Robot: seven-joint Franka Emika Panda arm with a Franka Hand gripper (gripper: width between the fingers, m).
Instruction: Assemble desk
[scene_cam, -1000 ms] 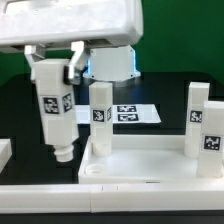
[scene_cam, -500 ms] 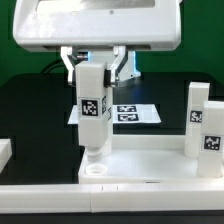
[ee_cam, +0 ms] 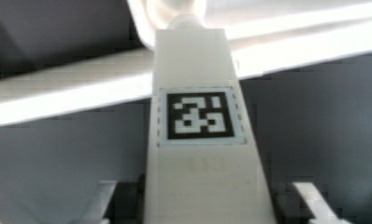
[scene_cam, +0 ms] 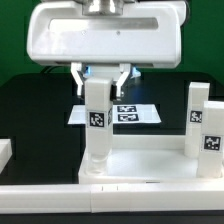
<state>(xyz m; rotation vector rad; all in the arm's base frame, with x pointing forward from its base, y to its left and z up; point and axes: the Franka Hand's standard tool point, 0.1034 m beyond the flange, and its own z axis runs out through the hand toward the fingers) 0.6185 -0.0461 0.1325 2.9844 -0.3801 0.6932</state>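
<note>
My gripper is shut on a white square-post leg, gripping its top end. The leg hangs upright with its black-and-white tag facing the camera. Its lower end is at the round socket in the near corner of the white tabletop, on the exterior view's left; I cannot tell whether it is seated. A second leg stands upright at the tabletop's corner on the exterior view's right. In the wrist view the held leg runs straight away from the gripper, a finger on either side.
The marker board lies flat on the black table behind the tabletop. A white part sits at the exterior view's left edge. The gripper's wide white body fills the space above the held leg.
The gripper has carried the leg toward the exterior view's right and down, from beside the tabletop to over its near corner socket. Another upright leg seen behind earlier is now hidden.
</note>
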